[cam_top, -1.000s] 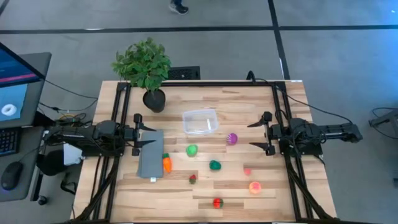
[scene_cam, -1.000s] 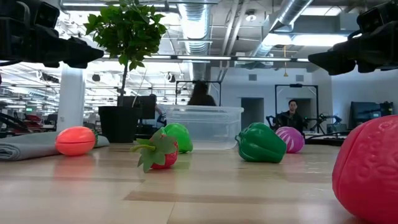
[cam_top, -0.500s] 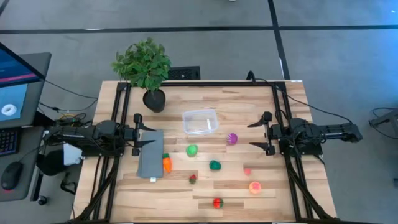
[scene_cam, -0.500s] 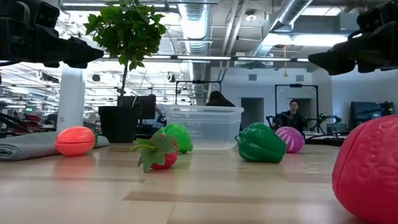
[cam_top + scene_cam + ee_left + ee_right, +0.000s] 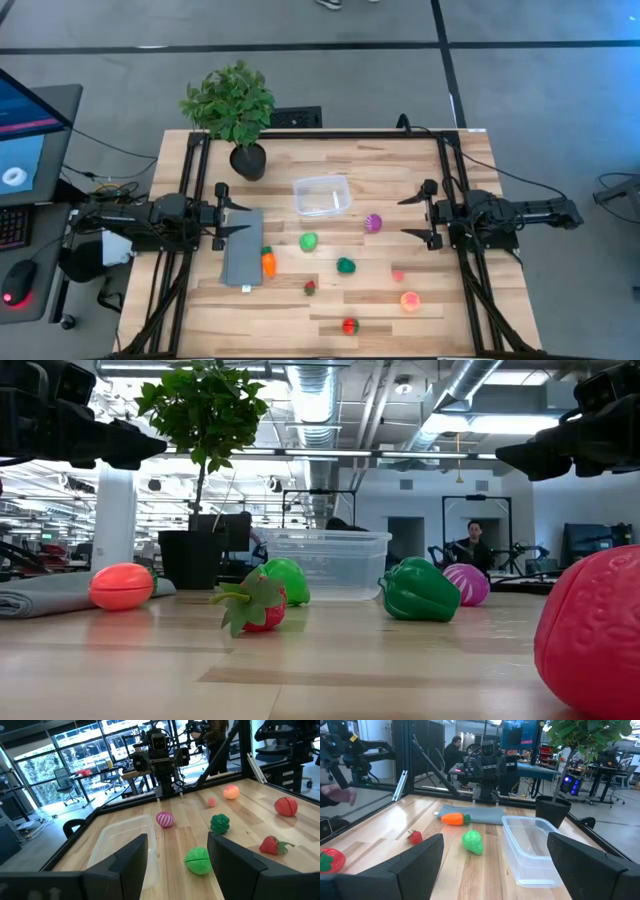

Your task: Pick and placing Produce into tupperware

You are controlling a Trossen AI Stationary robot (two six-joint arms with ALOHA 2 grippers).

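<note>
Your left gripper (image 5: 222, 211) and right gripper (image 5: 424, 213) both hung empty, jaws apart, at the table's (image 5: 400, 160) edges. Tub (image 5: 322, 196) sat between them, far-centre; produce (image 5: 308, 241) lay nearer, well apart from either.

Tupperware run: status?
Left gripper and right gripper open, parked at table edges. Tupperware empty; produce all on table. Nothing blocking.
</note>
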